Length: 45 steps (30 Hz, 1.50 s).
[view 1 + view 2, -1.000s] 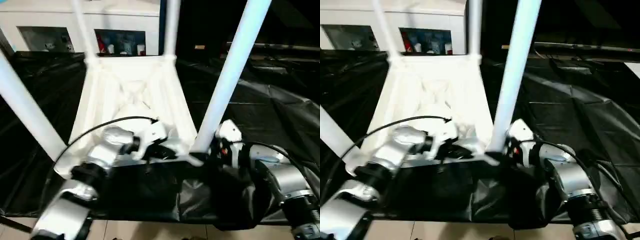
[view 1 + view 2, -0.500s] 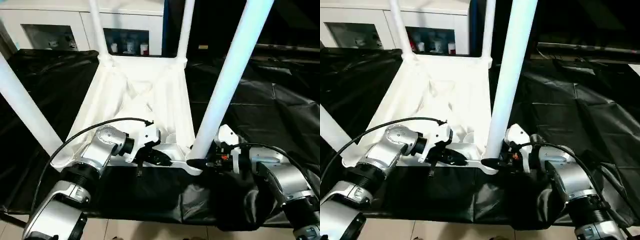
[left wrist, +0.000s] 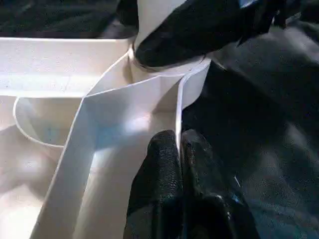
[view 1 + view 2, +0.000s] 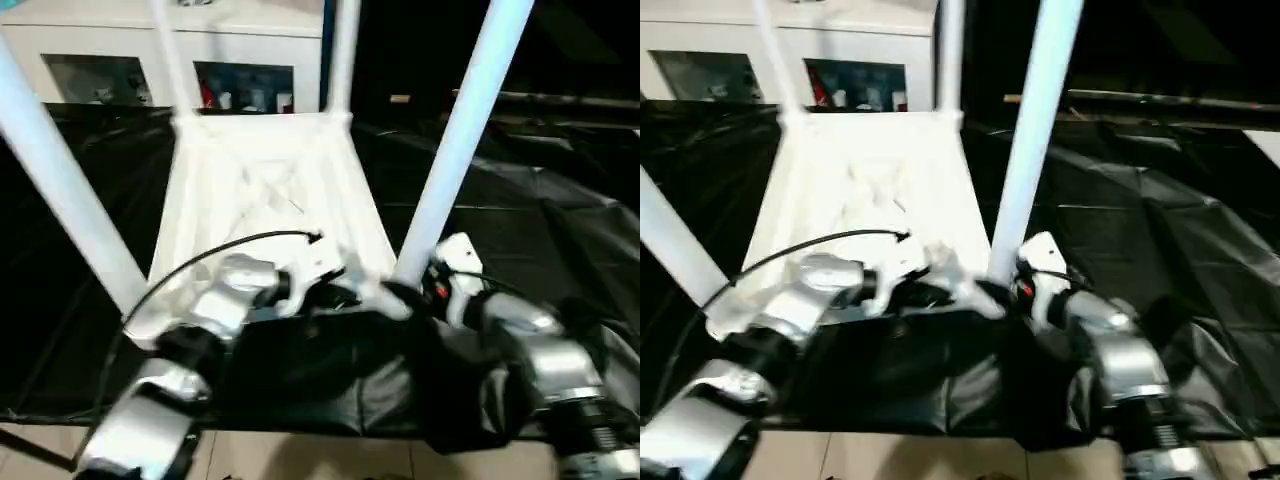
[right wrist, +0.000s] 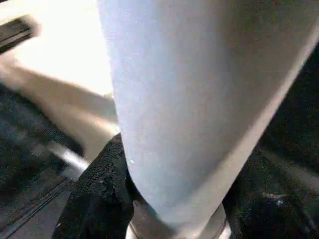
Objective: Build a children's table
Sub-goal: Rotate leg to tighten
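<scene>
Left end effector (image 3: pixel 179 149): fingers pinched tight on the thin upright rim of the children's table (image 4: pixel 265 175), which lies upside down on the black-draped surface (image 4: pixel 560 230) ahead of me. Right end effector (image 5: pixel 164 199): fingers set around the base of the near leg (image 4: pixel 455 140), at its corner socket. Handling, as I judge it: hollow plastic, light, stiff, smooth and slippery. Best hold: leg low near the socket; top by its rim.

Lying upside down on black sheeting: white children's table (image 4: pixel 265 190), X-ribbed underside facing up, four tapered legs (image 4: pixel 460 140) standing upright from corner sockets, two near, two far.
</scene>
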Tool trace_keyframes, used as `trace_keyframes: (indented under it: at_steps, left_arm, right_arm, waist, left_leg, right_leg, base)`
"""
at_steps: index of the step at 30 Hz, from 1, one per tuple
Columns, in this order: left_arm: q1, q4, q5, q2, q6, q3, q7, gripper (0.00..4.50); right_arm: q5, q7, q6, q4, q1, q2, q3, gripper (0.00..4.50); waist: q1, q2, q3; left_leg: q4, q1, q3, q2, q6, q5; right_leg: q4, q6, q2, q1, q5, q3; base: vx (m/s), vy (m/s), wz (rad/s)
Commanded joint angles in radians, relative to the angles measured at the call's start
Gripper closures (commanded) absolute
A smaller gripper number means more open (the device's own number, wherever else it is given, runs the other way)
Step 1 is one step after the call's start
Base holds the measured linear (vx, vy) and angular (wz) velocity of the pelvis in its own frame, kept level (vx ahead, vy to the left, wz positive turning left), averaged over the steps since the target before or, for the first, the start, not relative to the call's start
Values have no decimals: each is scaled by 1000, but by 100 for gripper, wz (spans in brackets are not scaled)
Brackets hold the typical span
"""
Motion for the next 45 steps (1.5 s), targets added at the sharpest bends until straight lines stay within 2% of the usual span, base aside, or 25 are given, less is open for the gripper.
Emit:
trace_keyframes:
  at_steps: [1,3,4,7,9,11,13,15,19,21,23,25,26,27,28,29,30,33,39,41,42,43,44,45]
  left_arm:
    - [9,37,9,-85,27,-25,109,450]
    - [9,48,28,-132,32,-36,175,450]
    - [9,48,28,-132,32,-36,175,450]
    - [12,46,41,-162,22,-60,184,450]
    - [14,44,47,-162,16,-70,167,450]
    - [18,36,50,-152,12,-79,140,450]
    - [21,32,51,-144,12,-83,127,450]
    - [22,31,48,-128,11,-83,100,450]
    - [19,30,39,-91,-3,-83,29,450]
    - [15,28,28,-62,-21,-84,-30,450]
    - [17,13,17,-27,-26,-94,-106,450]
    - [18,7,14,-16,-27,-99,-132,450]
    - [21,-3,4,16,-49,-104,-192,450]
    - [24,-13,-8,43,-60,-107,-248,450]
    - [26,-19,-14,57,-65,-108,-277,450]
    - [27,-21,-16,62,-67,-109,-287,450]
    - [29,-28,-20,76,-68,-110,-317,450]
    - [38,-52,-25,119,-57,-118,-395,450]
    - [49,-72,-40,151,-79,-123,-437,450]
    - [50,-73,-41,154,-85,-124,-436,450]
    - [51,-74,-40,156,-91,-123,-436,450]
    - [52,-75,-37,158,-98,-120,-429,450]
    - [52,-75,-37,158,-98,-120,-429,450]
    - [53,-78,-37,159,-98,-118,-427,450]
  right_arm:
    - [-29,-132,33,76,5,93,32,252]
    - [-59,-268,10,123,-18,149,9,252]
    - [-59,-268,10,123,-18,149,9,252]
    - [-86,-301,-15,129,-29,175,26,252]
    - [-84,-293,-23,119,-26,178,26,252]
    - [-59,-266,-25,103,-21,178,10,197]
    - [-46,-244,-27,94,-20,174,3,181]
    - [-39,-143,-38,66,-19,130,27,156]
    - [11,76,-34,-26,7,12,73,156]
    - [19,190,-56,-59,28,-72,91,156]
    - [40,285,-51,-80,42,-147,87,156]
    - [48,315,-46,-86,47,-169,83,156]
    - [71,403,-50,-114,66,-233,79,156]
    - [89,476,-38,-134,81,-288,77,156]
    - [96,517,-31,-143,88,-316,75,156]
    - [99,531,-28,-146,90,-325,74,156]
    - [103,568,-20,-152,96,-352,72,156]
    - [98,632,-14,-141,105,-423,69,156]
    - [102,648,-31,-90,95,-465,46,156]
    - [106,652,-34,-82,94,-471,42,156]
    - [108,659,-34,-78,94,-476,38,156]
    - [113,669,-36,-73,97,-482,33,156]
    - [113,669,-36,-73,97,-482,33,156]
    - [117,673,-37,-73,100,-484,31,156]
  waist:
    - [-3,-9,-28]
    - [-14,-9,-30]
    - [-16,-10,-30]
    - [-17,-10,-32]
    - [-16,-10,-33]
    - [-15,-9,-33]
    - [-15,-9,-33]
    - [-14,-9,-36]
    - [-10,-10,-36]
    - [-2,-13,-37]
    - [0,-11,-37]
    - [3,-10,-39]
    - [3,-9,-39]
    - [10,-13,-40]
    - [18,-11,-41]
    - [21,-7,-40]
    - [20,-9,-40]
    - [24,-11,-37]
    - [25,-13,-32]
    - [26,-13,-34]
    - [27,-13,-35]
    - [28,-7,-37]
    - [28,-10,-37]
    - [29,-8,-37]
  left_leg:
    - [-75,0,-16,22,28,-284]
    - [-77,-2,-18,20,16,-292]
    - [-77,-3,-19,20,15,-293]
    - [-75,-2,-17,19,31,-301]
    - [-75,-6,-16,19,44,-288]
    - [-75,-7,-15,19,50,-284]
    - [-75,-7,-15,20,51,-288]
    - [-74,-9,-16,21,56,-284]
    - [-72,-11,-13,23,77,-254]
    - [-67,-11,-11,24,99,-232]
    - [-66,-13,-10,25,109,-209]
    - [-63,-11,-10,27,122,-183]
    - [-62,-11,-9,28,125,-172]
    - [-59,-9,-8,27,135,-171]
    - [-57,-1,-4,32,150,-163]
    - [-56,0,-4,32,156,-157]
    - [-57,-5,-5,31,161,-144]
    - [-57,-5,-4,34,155,-148]
    - [-59,-6,-3,33,117,-186]
    - [-58,-5,-3,33,118,-167]
    - [-55,-6,-3,33,125,-148]
    - [-54,-5,-3,33,129,-138]
    - [-53,-5,-2,34,139,-127]
    - [-51,-6,-1,33,146,-119]
  right_leg:
    - [-94,-111,-44,28,-469,34]
    - [-92,-116,-43,26,-453,33]
    - [-92,-115,-44,27,-454,32]
    - [-95,-110,-43,26,-441,34]
    - [-92,-114,-43,30,-411,35]
    - [-91,-118,-42,30,-396,35]
    - [-91,-120,-43,30,-401,35]
    - [-89,-123,-43,35,-387,34]
    - [-82,-150,-43,38,-311,36]
    - [-78,-168,-45,43,-276,36]
    - [-74,-179,-46,45,-251,37]
    - [-67,-199,-47,45,-207,37]
    - [-64,-217,-46,44,-177,37]
    - [-62,-224,-45,49,-162,36]
    - [-57,-241,-45,44,-124,40]
    - [-55,-251,-45,43,-97,40]
    - [-49,-264,-44,46,-68,38]
    - [-49,-273,-46,49,-86,37]
    - [-57,-251,-47,47,-174,36]
    - [-53,-255,-46,49,-148,36]
    - [-49,-263,-45,50,-113,36]
    - [-46,-269,-45,51,-92,36]
    - [-43,-279,-44,51,-60,36]
    - [-42,-285,-44,51,-45,35]
  base:
    - [0,0,0]
    - [0,0,0]
    - [0,0,0]
    - [0,0,0]
    - [0,0,0]
    - [0,0,0]
    - [0,0,0]
    - [0,0,0]
    - [0,0,0]
    - [0,0,0]
    - [0,0,0]
    - [0,0,0]
    - [0,0,0]
    - [0,0,0]
    - [0,0,0]
    - [0,0,0]
    - [0,0,0]
    - [0,0,0]
    - [0,0,0]
    - [0,0,0]
    - [0,0,0]
    - [0,0,0]
    - [0,0,0]
    - [0,0,0]
